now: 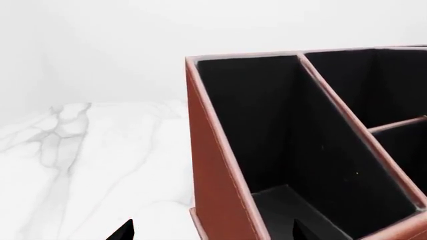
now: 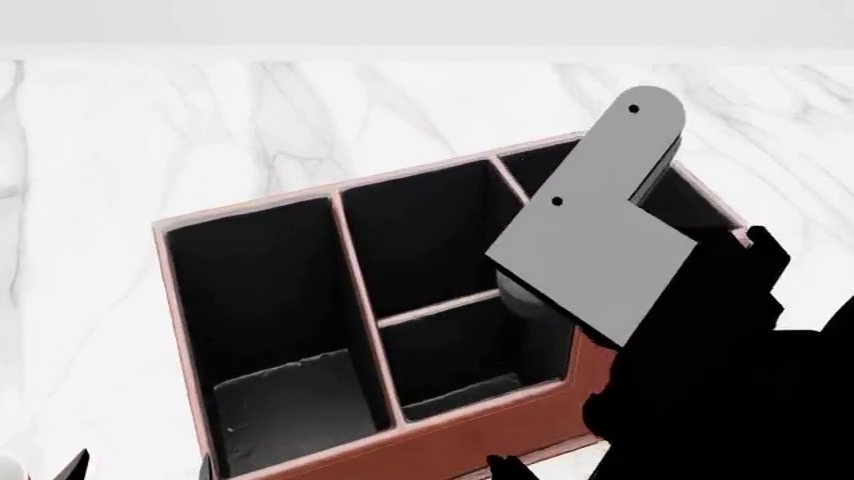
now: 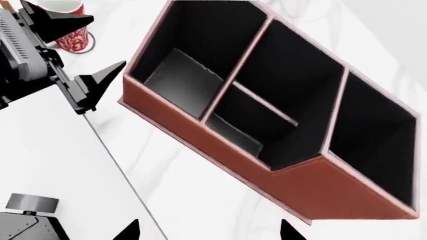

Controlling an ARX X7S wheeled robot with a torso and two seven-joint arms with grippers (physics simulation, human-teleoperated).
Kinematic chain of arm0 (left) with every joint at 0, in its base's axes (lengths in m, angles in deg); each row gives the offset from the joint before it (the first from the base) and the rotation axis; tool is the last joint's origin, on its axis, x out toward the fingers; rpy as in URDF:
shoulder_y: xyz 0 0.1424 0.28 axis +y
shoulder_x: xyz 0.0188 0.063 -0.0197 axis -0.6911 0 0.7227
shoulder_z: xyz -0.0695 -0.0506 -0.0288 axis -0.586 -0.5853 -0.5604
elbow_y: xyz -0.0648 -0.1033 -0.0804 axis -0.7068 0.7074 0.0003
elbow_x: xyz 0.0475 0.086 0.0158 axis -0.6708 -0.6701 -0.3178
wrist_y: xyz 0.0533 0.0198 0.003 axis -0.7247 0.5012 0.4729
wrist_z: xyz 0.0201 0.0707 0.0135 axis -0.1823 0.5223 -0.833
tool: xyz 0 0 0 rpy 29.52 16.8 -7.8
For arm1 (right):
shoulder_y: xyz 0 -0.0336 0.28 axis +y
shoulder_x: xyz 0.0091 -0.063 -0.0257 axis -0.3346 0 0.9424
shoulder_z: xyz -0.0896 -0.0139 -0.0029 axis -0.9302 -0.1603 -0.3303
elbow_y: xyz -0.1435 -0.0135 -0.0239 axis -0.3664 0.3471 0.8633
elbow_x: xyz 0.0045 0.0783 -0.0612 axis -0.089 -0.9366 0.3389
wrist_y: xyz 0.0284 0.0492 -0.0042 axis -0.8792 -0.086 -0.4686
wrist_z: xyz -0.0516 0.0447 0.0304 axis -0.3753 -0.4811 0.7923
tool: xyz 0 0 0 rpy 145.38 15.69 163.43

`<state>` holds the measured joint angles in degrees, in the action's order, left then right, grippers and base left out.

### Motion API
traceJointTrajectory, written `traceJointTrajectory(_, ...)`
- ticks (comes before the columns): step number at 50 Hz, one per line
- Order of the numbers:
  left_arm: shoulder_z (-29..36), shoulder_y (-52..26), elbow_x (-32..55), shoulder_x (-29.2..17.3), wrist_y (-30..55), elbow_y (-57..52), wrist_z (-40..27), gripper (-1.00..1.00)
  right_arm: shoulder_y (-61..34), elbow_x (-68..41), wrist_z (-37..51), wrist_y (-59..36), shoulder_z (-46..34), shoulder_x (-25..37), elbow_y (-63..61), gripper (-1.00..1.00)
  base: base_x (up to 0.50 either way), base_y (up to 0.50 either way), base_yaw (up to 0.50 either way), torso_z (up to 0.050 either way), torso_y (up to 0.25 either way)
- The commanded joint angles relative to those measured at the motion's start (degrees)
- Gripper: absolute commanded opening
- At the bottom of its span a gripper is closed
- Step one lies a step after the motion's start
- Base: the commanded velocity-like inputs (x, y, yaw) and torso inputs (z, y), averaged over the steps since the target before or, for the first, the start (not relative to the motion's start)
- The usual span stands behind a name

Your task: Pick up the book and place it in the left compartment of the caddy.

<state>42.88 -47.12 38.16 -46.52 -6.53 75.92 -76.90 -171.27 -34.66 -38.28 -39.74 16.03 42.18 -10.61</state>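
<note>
The reddish-brown caddy (image 2: 441, 435) fills the head view; it also shows in the left wrist view (image 1: 213, 165) and the right wrist view (image 3: 220, 150). The long left compartment (image 2: 247, 290) is empty. My left gripper (image 1: 213, 231) is open and empty, its tips outside the caddy, by its near left corner. My right gripper (image 3: 208, 232) is open and empty above the marble, in front of the caddy's long side.
A red-and-white patterned mug (image 3: 68, 27) stands beyond the left gripper (image 3: 100, 42). My right arm's grey link (image 2: 601, 250) hangs over the caddy's right bays. The white marble table (image 2: 107, 130) stretches around the caddy, with its edge (image 3: 120, 165) near the right gripper.
</note>
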Motion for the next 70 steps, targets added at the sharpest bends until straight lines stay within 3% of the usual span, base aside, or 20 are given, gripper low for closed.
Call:
traceJointTrajectory(1, 0.4, -0.1, 0.2, -0.2, -0.1, 0.0, -0.4, 1.00, -6.1, -1.1, -4.3, 0.0, -11.1, 3.1, -1.3, 1.00, 0.00, 0.00, 0.00, 0.000, 0.000)
traceJointTrajectory(16, 0.8, -0.1, 0.5, -0.6, -0.3, 0.1, -0.7, 1.00, -8.2, -1.5, -4.1, -0.1, -18.8, 4.7, -2.5, 1.00, 0.00, 0.00, 0.00, 0.000, 0.000)
traceJointTrajectory(40, 1.5, -0.3, 0.8, -1.0, -0.4, 0.3, -1.4, 1.00, -16.1, 8.8, -7.8, -0.5, -31.8, 7.4, -1.2, 1.00, 0.00, 0.00, 0.00, 0.000, 0.000)
traceJointTrajectory(70, 2.2, -0.4, 1.3, -1.6, -0.6, 0.3, -2.1, 1.00, -13.3, 26.0, -18.3, 5.1, -36.0, 6.9, -3.0, 1.00, 0.00, 0.00, 0.00, 0.000, 0.000)
